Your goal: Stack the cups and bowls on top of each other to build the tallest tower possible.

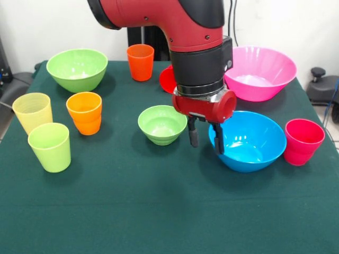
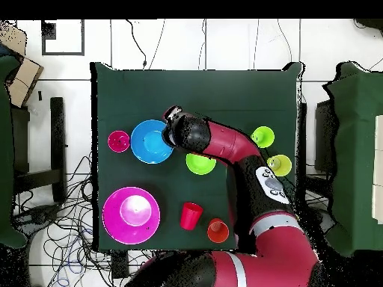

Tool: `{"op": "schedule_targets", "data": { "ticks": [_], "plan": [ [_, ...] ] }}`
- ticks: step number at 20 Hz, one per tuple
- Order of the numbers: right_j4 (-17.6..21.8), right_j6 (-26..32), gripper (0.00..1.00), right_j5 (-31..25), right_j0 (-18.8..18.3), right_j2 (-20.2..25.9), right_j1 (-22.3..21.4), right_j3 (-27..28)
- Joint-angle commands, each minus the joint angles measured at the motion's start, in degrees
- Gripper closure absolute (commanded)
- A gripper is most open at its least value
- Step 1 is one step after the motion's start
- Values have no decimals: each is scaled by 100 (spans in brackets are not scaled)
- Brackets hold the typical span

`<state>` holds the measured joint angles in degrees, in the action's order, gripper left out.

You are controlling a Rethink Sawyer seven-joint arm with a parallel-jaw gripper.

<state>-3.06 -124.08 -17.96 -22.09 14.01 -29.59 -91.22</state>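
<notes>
Front view: gripper (image 1: pixel 206 138) spread wide, empty, one finger hanging over blue bowl (image 1: pixel 249 142) near-left rim, other just left of it. Small green bowl (image 1: pixel 162 124) further left, pinkish-red cup (image 1: pixel 302 141) right, all unstacked.

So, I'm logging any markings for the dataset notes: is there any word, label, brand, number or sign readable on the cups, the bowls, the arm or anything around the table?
None can be read in either view.
The cups and bowls, for example the blue bowl, are plain, with no print.
The arm carries a pale panel with dark marks in the overhead view: too small to read.
</notes>
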Motion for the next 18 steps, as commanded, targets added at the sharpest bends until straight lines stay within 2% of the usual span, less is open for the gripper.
{"op": "schedule_targets", "data": {
  "ticks": [1,7,18],
  "plan": [
    [-85,-261,0,-638,52,491,285,-362],
    [-131,-227,0,-741,-55,638,350,-436],
    [-93,-209,0,-1067,78,463,461,-320]
  ]
}}
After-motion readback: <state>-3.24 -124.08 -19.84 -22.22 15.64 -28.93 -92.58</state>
